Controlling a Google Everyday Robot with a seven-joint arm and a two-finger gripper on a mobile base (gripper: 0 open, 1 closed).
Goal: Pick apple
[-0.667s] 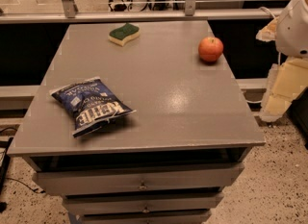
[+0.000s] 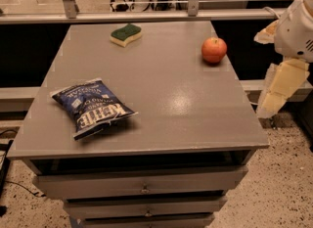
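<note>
Grey table [image 2: 161, 90] with drawers [image 2: 142, 185] beneath, seen from above and in front. The apple [image 2: 214, 50] stands upright at the upper right of the tabletop, close to the right edge, with nothing touching it. A green-and-yellow sponge [image 2: 126, 34] lies near the far edge, upper centre-left, well apart from the apple. A blue chip bag [image 2: 93, 107] lies flat at the lower left of the tabletop. The gripper [image 2: 279, 89] hangs at the right edge of the frame, off the table and lower right of the apple. It appears to point downward toward the speckled floor [image 2: 283, 183]. It holds nothing, and it is open.
</note>
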